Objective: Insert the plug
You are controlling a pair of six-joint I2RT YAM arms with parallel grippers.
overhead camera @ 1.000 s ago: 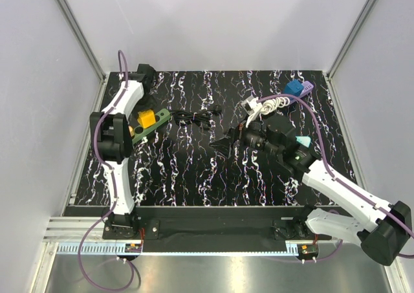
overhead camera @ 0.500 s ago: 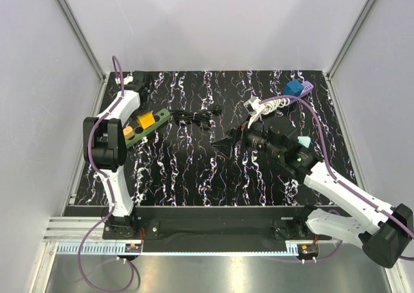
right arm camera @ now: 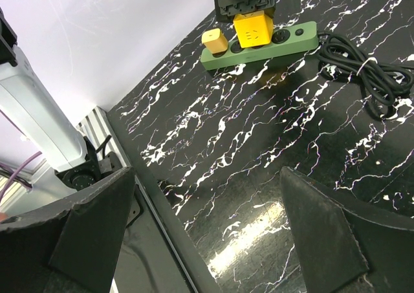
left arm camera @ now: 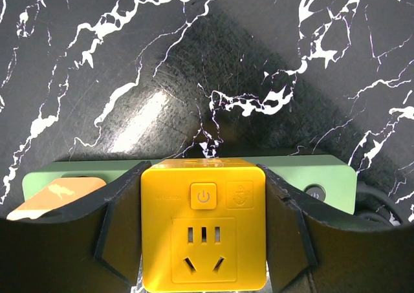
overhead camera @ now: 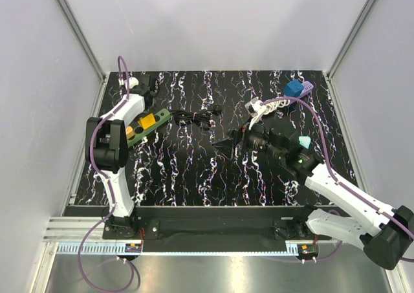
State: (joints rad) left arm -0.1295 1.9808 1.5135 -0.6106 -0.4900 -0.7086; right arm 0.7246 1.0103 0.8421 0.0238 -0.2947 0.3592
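While the yellow plug (left arm camera: 204,241) is seen standing on the green power strip (left arm camera: 310,176), it is gripped from both sides by the left hand (left arm camera: 204,183), whose dark fingers (left arm camera: 123,228) are pressed against its left and right faces. The plug's face, with a power button and a socket pattern, is turned towards the left wrist camera. Whether its pins are fully seated in the strip cannot be told. Just beside it on the same strip a smaller orange-topped plug (left arm camera: 58,193) is found, apart from the fingers. On the other side of the yellow plug a small round button (left arm camera: 315,193) is seen on the strip. The strip is laid on the black marbled surface (overhead camera: 194,176) near its left edge, in the far half, and a bundled black cable (overhead camera: 194,117) is laid beside the strip's end, towards the middle.

The right hand (overhead camera: 224,144) is held released near the middle of the surface, well apart from the strip. Its fingers are spread wide with nothing between them, and it is pointed towards the strip, which is seen across the surface in the right wrist view. Beyond the right arm, a coiled white cable (overhead camera: 265,104) and a blue block (overhead camera: 294,87) are found towards the far right, and a small teal piece (overhead camera: 303,141) is seen just beside the arm
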